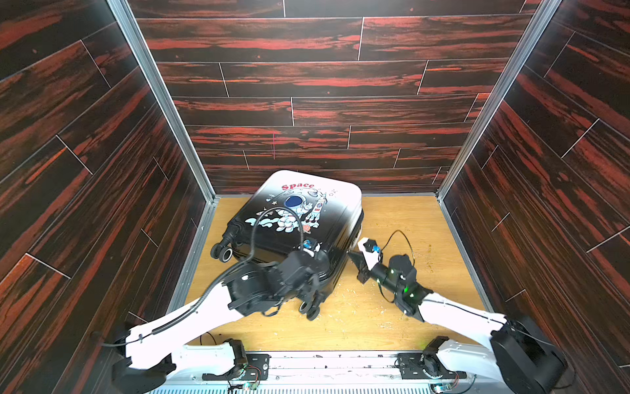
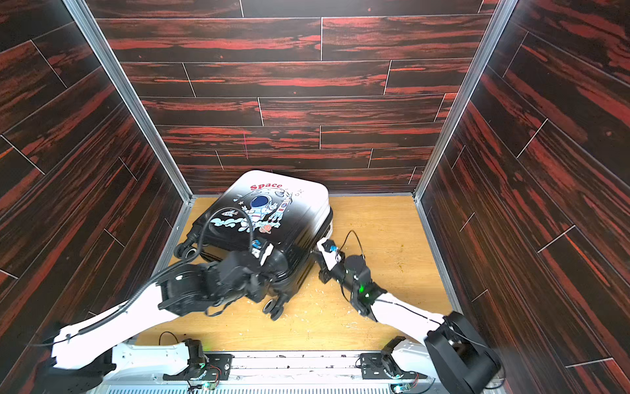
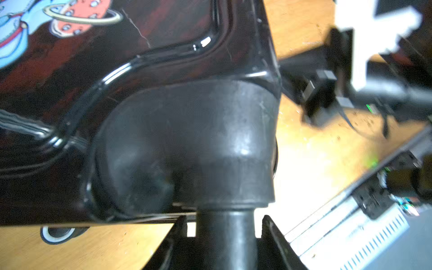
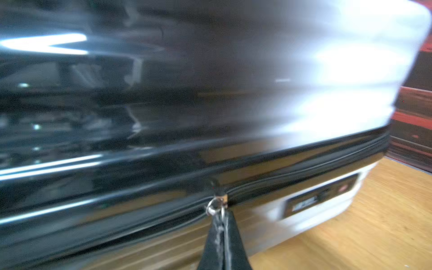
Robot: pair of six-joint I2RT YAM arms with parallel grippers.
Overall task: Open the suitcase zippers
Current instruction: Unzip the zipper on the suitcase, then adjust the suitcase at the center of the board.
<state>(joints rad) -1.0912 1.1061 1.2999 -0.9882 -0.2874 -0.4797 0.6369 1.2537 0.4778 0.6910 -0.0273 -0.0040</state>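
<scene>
Right gripper closest, pinched shut on zipper pull tab. Zippers run along suitcase seam just ahead of my grip. Left gripper straddles wheel stem; clamped or not, cannot tell. I'd drag tab along track, not outward, and keep that corner braced.

Light wood tabletop, pale specks, maybe crumbs; dk red-black plank walls w/ alu posts.

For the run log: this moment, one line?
left gripper: straddling suitcase wheel post | right gripper: shut on zipper pull | zipper: partly open
</scene>
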